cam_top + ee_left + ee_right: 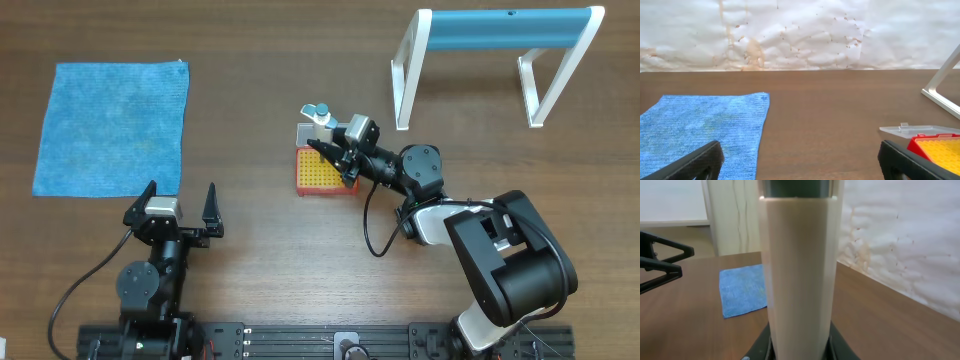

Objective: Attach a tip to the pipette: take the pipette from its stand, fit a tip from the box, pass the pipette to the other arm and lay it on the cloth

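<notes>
My right gripper (335, 152) is shut on the cream-bodied pipette (321, 122), which it holds upright over the tip box (322, 176), a red box with a yellow tip rack. In the right wrist view the pipette (799, 270) rises straight from between the gripper's jaws. The blue cloth (112, 128) lies flat at the table's far left. Near the front left, my left gripper (180, 203) stands open with nothing in it, just short of the cloth's (705, 125) near edge. The tip box (938, 150) sits off to that gripper's right.
The white pipette stand (500, 60) with its blue top bar stands at the far right with nothing hanging on it. A clear lid (917, 130) lies flat behind the tip box. Bare brown table lies between the cloth and the box.
</notes>
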You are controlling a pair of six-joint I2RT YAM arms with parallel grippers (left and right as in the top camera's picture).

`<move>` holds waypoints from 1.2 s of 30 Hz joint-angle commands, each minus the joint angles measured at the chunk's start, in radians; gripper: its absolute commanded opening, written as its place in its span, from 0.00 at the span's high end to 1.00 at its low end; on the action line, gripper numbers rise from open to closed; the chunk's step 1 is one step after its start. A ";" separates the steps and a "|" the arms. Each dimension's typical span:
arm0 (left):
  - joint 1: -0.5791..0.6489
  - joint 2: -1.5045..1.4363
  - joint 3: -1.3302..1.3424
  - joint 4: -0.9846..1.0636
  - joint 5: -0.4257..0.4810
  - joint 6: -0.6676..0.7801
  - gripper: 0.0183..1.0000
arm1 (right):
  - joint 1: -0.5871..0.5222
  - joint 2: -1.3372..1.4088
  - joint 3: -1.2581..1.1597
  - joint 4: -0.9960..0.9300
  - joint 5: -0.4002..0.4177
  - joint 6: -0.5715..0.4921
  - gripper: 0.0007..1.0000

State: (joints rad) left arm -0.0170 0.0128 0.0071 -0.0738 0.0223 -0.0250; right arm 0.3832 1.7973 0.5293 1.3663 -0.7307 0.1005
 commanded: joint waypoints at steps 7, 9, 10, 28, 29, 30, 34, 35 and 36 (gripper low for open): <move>-0.003 -0.007 -0.002 -0.006 -0.014 -0.009 0.00 | 0.027 0.008 -0.004 0.000 0.042 -0.012 0.92; -0.003 -0.007 -0.002 -0.006 -0.014 -0.009 0.00 | 0.027 0.008 -0.004 -0.013 0.042 -0.012 0.92; -0.003 -0.007 -0.002 -0.006 -0.014 -0.009 0.00 | 0.027 0.008 -0.004 -0.021 0.042 -0.012 0.92; -0.003 -0.007 -0.002 -0.006 -0.014 -0.009 0.00 | 0.027 0.008 -0.004 -0.061 0.043 -0.047 0.92; -0.003 -0.007 -0.002 -0.006 -0.014 -0.009 0.00 | 0.027 0.008 -0.004 -0.061 0.043 -0.047 0.92; -0.003 -0.007 -0.002 -0.006 -0.014 -0.009 0.00 | 0.027 0.008 -0.004 -0.064 0.043 -0.051 0.93; -0.003 -0.007 -0.002 -0.006 -0.014 -0.009 0.01 | 0.027 0.010 -0.004 -0.076 0.043 -0.063 0.92; -0.003 -0.007 -0.002 -0.006 -0.014 -0.009 0.00 | 0.027 0.013 -0.004 -0.076 0.044 -0.074 0.92; -0.003 -0.007 -0.002 -0.006 -0.014 -0.009 0.00 | 0.027 0.014 -0.004 -0.078 0.046 -0.077 0.92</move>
State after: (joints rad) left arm -0.0170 0.0128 0.0071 -0.0738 0.0223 -0.0250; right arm 0.4068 1.7992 0.5293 1.2976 -0.7006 0.0601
